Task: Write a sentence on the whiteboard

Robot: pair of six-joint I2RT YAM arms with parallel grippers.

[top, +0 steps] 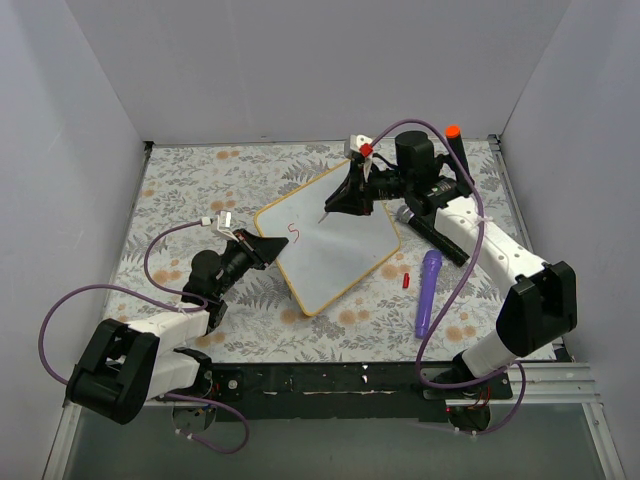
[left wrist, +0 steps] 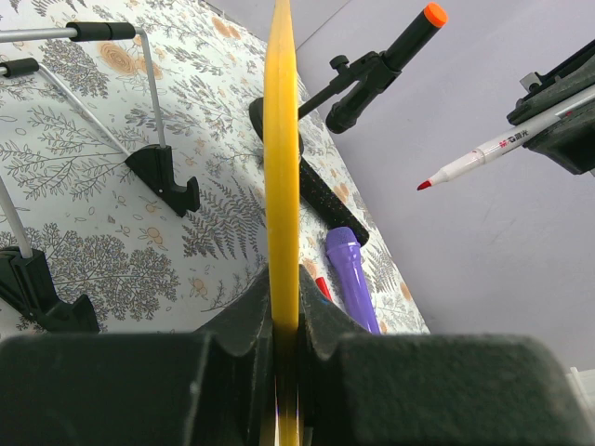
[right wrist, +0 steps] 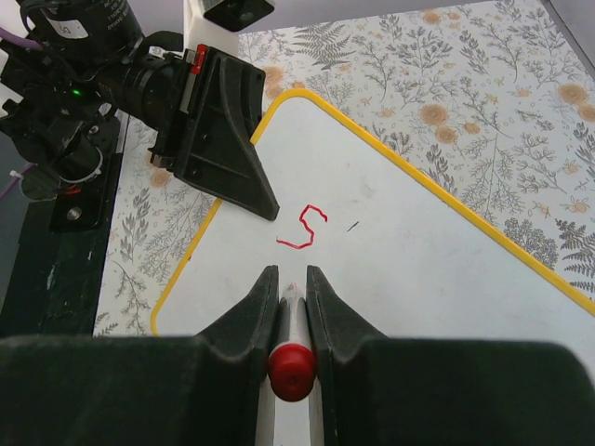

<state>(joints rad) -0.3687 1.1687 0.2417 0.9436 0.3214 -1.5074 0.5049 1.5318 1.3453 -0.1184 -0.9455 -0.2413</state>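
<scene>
The whiteboard point(top: 335, 250) with its yellow frame is held up, tilted, over the table's middle, turned diagonally. A single red "S" point(right wrist: 304, 228) near its left corner point(top: 294, 232) is the only writing of the sentence that shows. My left gripper point(top: 270, 249) is shut on the board's left edge, and the left wrist view shows that edge point(left wrist: 282, 158) clamped between the jaws point(left wrist: 284, 311). My right gripper point(top: 347, 198) hangs above the board, shut on a white marker point(right wrist: 294, 358) with a red end. The marker's tip point(left wrist: 424, 186) points down at the board just right of the "S".
Right of the board lie a purple cylinder point(top: 429, 290), a small red cap point(top: 407, 278) and a black microphone-like handle point(top: 432, 232). A black tool with an orange tip point(top: 454, 148) stands at the back right. Wire stands with black feet point(left wrist: 165, 177) show in the left wrist view. White walls enclose three sides.
</scene>
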